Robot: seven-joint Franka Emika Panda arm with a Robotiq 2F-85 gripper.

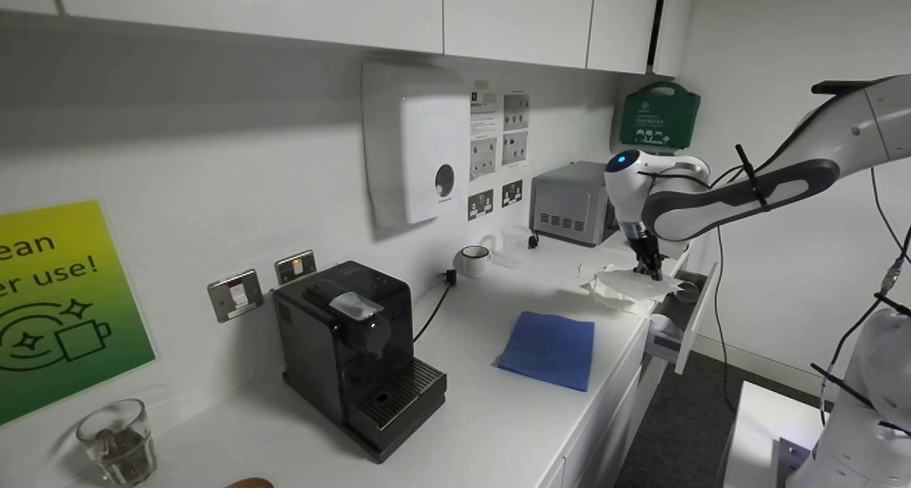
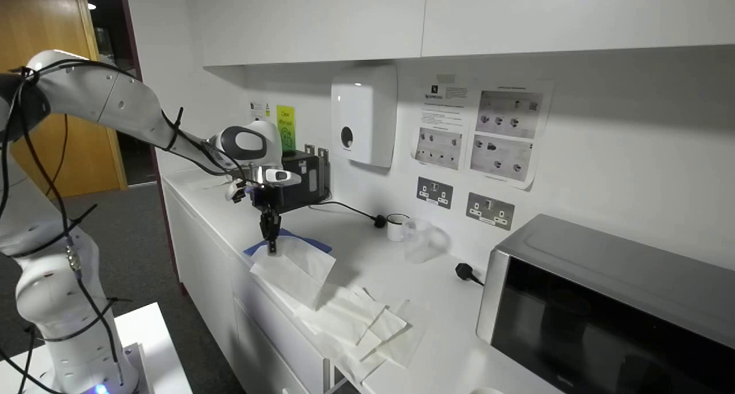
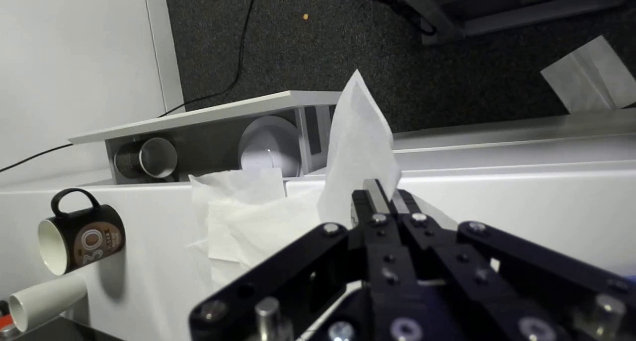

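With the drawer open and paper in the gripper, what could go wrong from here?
The held sheet may slip or tear, since the gripper pinches only a small part of it.

The loose sheets reach the edge of the counter beside the open drawer, so a brush might push some in.

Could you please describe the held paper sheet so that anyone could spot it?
Along the white counter, find the open drawer. Beside it, at the counter's edge, lie loose white paper sheets. Unlike those, the held sheet is pinched in the closed gripper.
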